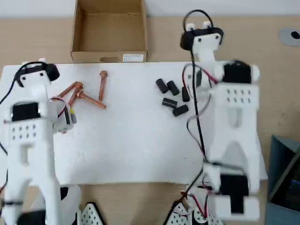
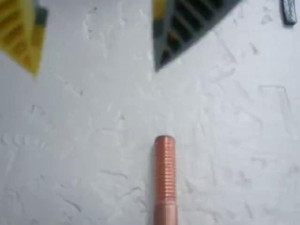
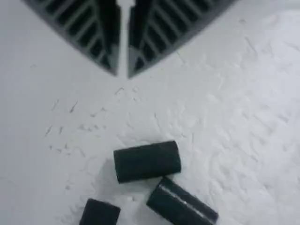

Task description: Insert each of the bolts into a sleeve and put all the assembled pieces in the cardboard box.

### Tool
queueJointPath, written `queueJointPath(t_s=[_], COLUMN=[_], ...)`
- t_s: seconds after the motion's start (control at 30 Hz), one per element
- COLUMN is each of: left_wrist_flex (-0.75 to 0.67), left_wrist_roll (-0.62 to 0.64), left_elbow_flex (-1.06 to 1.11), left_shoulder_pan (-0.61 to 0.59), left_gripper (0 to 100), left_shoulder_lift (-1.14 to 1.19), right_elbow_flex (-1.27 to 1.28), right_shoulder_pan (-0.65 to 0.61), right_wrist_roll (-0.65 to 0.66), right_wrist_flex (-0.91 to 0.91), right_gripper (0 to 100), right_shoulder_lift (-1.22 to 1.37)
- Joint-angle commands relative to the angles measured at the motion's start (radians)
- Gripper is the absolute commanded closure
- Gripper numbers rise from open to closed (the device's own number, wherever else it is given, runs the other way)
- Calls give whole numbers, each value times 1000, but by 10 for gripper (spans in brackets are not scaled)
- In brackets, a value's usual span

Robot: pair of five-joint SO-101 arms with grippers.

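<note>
The copper bolts (image 1: 91, 99) lie scattered in the upper left of the high view on the white mat (image 1: 131, 140). The black sleeves (image 1: 169, 102) cluster right of centre, well apart from them. The cardboard box (image 1: 93, 57) sits at the top, just beyond the mat. The left gripper (image 2: 93, 69) hangs with its jaws spread wide near one bolt's threaded end (image 2: 164, 178). The right gripper (image 3: 123, 71) is closed on nothing, near the sleeves.

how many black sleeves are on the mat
5 sleeves, clustered on the white mat by the right arm: two side by side, one against the cable, two just below. The arm may hide more.
</note>
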Motion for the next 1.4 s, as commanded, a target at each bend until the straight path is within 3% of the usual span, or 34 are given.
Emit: queueJointPath(t_s=[0.0, 0.4, 0.5, 0.87, 1.37], left_wrist_flex=[8, 9, 8, 2, 6], left_wrist_roll=[-5, -3, -3, -46, -48], left_elbow_flex=[-132, -275, -284, -284, -278], left_shoulder_pan=[-8, -2, -2, 0, 0], left_gripper=[851, 853, 853, 853, 853], left_shoulder_lift=[142, 437, 455, 461, 461], right_elbow_flex=[-160, -321, -364, -522, -524], right_shoulder_pan=[-15, -16, -16, -85, -58], right_wrist_roll=[17, 3, 5, 12, 20], right_wrist_flex=[18, 0, -2, 14, 2], right_gripper=[947, 916, 873, 872, 857], right_shoulder_lift=[145, 463, 522, 694, 750])
